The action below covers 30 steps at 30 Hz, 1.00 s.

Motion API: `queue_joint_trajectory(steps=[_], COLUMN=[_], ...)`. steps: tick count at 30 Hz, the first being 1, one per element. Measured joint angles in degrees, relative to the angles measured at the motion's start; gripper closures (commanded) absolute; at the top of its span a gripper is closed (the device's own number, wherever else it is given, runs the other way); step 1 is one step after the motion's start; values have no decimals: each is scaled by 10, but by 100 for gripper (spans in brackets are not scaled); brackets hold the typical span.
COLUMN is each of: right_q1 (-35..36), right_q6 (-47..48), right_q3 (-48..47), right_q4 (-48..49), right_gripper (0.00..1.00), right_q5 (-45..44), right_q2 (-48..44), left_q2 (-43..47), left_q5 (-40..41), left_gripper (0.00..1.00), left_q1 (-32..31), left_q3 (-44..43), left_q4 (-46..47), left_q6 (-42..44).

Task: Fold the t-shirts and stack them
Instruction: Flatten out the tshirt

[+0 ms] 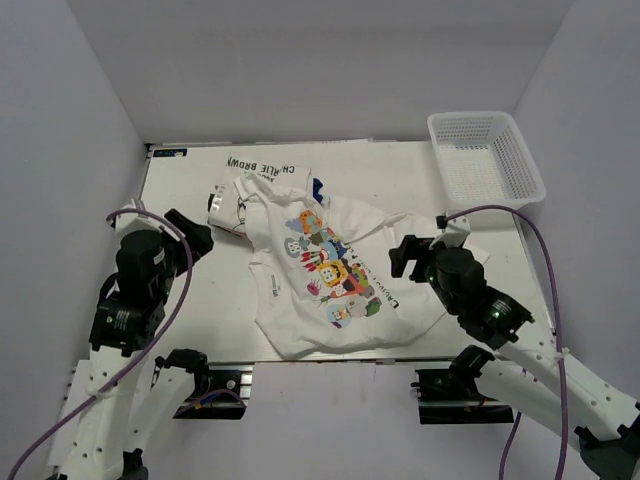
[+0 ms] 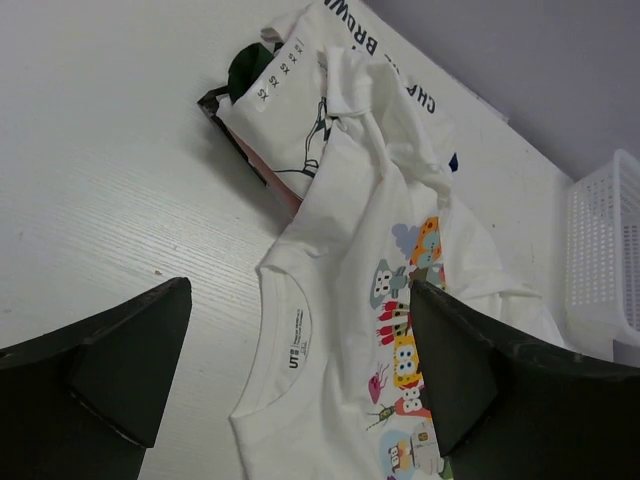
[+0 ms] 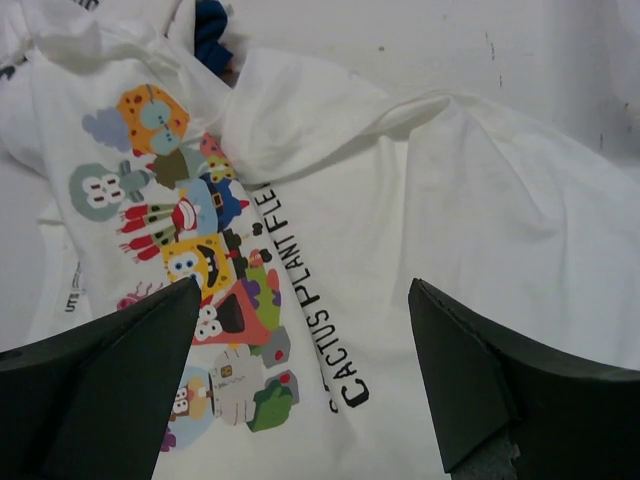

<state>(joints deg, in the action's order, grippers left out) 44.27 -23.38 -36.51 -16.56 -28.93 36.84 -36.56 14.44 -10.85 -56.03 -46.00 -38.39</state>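
I judge we are partway: some tees are folded and stacked already. The print tee (image 1: pixel 330 275) lies rumpled, print up, in the middle of the table (image 1: pixel 200 300), collar towards my left arm. Its far edge overlaps the Charlie Brown tee (image 1: pixel 245 190), which sits folded on the stack at the far left.

The left gripper (image 1: pixel 195 237) hovers over bare table just beside the collar, jaws spread wide and holding nothing. The right gripper (image 1: pixel 405 255) hangs over the tee's right side, also spread and empty.

Next, I think, each gripper must pinch an edge of the print tee, draw it clear of the other tee and flatten it.
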Motion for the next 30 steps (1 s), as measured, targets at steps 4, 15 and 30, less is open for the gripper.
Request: queue_joint_trajectory(steps=[4, 15, 30], right_q1=[0, 0, 0], right_q6=[0, 43, 51], right_q3=[-4, -25, -269], right_q4=[-5, 47, 177], right_gripper=[10, 10, 10], right_q5=[5, 75, 198], right_q2=[37, 144, 670], left_q2=[35, -1, -112], left_q5=[14, 12, -40], left_gripper=[0, 0, 0], left_q1=[0, 0, 2], left_q3=[2, 32, 57], left_q4=[-7, 3, 59], left_q6=[2, 5, 8])
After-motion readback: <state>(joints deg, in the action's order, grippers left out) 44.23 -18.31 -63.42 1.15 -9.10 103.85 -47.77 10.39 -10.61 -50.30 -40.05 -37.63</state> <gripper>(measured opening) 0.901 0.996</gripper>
